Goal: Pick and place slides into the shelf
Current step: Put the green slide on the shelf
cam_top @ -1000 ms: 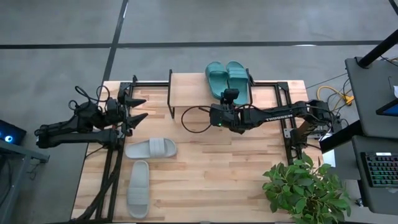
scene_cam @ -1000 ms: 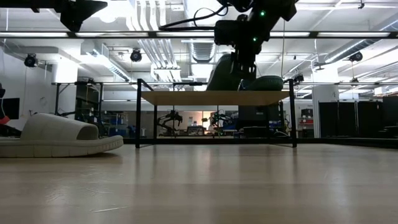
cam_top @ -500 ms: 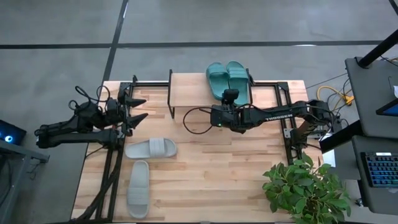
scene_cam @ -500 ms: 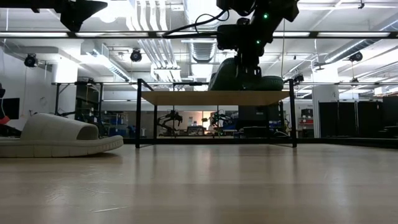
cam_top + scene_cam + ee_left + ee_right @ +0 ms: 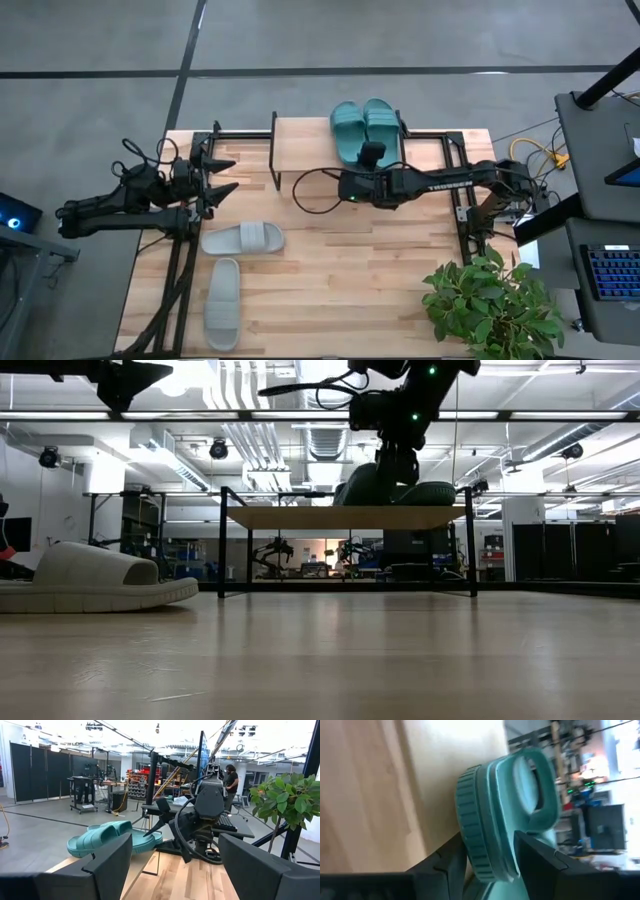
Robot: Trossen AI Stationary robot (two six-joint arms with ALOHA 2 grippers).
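Sandals fill the high view: a teal pair [image 5: 364,125] lies side by side on the right end of the shelf [image 5: 310,140], long axes running from the counter's [image 5: 330,270] near side to its far side, their far ends overhanging the shelf's back edge. The right pincer [image 5: 371,152] sits over the near end of that pair and hides it. Two grey sandals [image 5: 232,270] lie on the counter near the left arm, one lengthwise across, the other at a right angle to it. The left pincer [image 5: 222,175] hangs spread and empty beside the shelf's left end.

In the low view, the teal pair [image 5: 395,488] is a dark hump on the shelf plank [image 5: 345,517], partly masked by the right arm. One grey sandal [image 5: 95,580] is cut off at the edge.

The left wrist view shows the teal pair [image 5: 107,837] lying flat, with the right arm [image 5: 205,815] beside it.

In the right wrist view, the right pincer's fingers [image 5: 535,862] straddle a teal sandal's [image 5: 505,815] ribbed sole edge; whether they press it I cannot tell.
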